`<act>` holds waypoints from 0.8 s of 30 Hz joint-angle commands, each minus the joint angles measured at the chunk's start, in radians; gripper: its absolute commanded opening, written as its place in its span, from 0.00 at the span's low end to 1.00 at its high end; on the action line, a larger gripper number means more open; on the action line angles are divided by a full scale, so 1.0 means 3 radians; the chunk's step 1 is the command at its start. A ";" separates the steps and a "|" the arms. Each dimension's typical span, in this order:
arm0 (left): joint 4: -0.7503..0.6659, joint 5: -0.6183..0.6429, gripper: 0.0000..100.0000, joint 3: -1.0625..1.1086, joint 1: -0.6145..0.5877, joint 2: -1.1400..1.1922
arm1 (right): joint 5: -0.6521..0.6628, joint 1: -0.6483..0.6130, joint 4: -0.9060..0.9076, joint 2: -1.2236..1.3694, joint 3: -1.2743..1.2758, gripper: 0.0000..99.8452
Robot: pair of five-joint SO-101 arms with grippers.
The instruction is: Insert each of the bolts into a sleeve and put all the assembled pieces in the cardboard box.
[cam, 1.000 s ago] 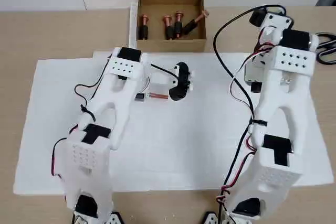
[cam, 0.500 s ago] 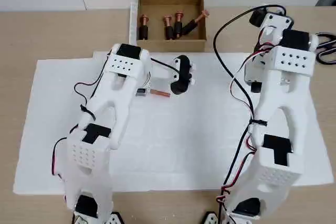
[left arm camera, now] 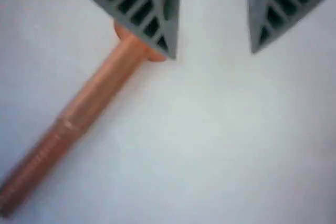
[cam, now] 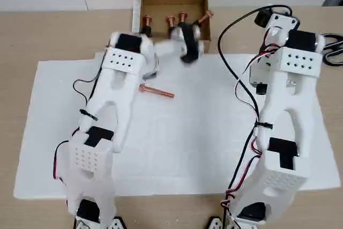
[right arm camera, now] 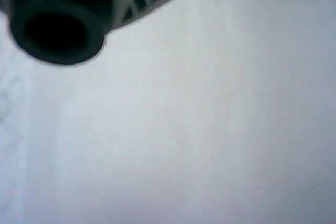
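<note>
Bolt (left arm camera: 89,114) now loose on sheet (left arm camera: 220,150), head half hidden behind released left hand (left arm camera: 212,53).

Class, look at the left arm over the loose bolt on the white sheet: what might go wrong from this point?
1. The left pincer is open, but the bolt has its head under one fingertip, not in the gap; closing may miss it or roll it away.
2. A grip at the head would leave the long shaft free to droop, likely making it hard to line up with the sleeve.
</note>
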 commanded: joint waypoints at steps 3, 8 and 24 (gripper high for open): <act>0.0742 0.2598 0.09 -0.0954 0.0005 -0.0061 | -0.0020 0.0008 0.0033 -0.0233 -0.0189 0.00; 0.0854 0.4133 0.08 -0.1082 -0.0005 -0.0051 | -0.0020 -0.0074 0.0028 -0.0228 -0.0189 0.00; 0.0859 0.6419 0.09 -0.0115 -0.0061 0.0036 | -0.0031 -0.0207 0.0049 -0.0233 -0.0184 0.00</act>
